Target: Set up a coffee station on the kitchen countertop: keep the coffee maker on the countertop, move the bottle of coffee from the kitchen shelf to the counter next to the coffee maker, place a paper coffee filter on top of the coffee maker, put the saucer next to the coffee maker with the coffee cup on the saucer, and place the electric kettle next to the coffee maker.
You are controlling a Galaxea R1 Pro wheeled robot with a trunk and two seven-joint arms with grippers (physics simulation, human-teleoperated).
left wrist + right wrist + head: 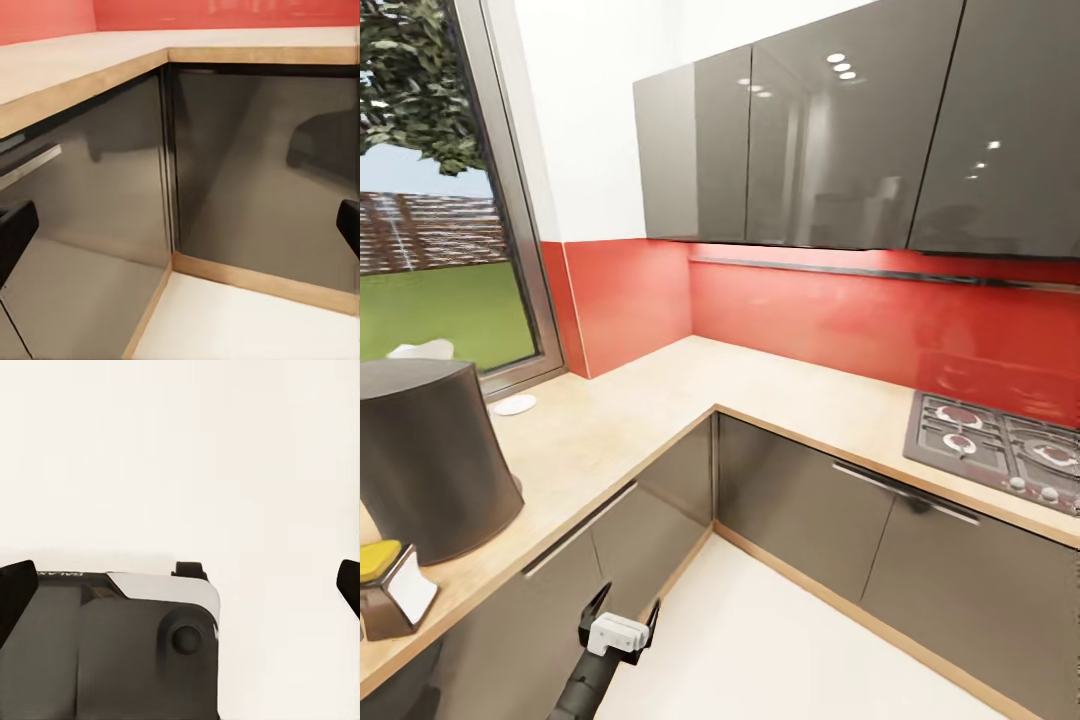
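Beige wood-look kitchen countertop (660, 400) wraps the corner over glossy grey cabinet fronts (800, 510), with a gas hob (1000, 450) set in at the right. At the left stands the dark coffee maker (430, 460); the bottle of coffee (390, 590) sits just beside it, the saucer (515, 404) behind by the window. Low down, the left gripper (618, 622) hangs with jaws apart; the right gripper (180, 585) also gapes, over pale floor.

right gripper (180, 577): fingers wide apart, empty | below: pale floor (180, 450), grey robot base (112, 652)
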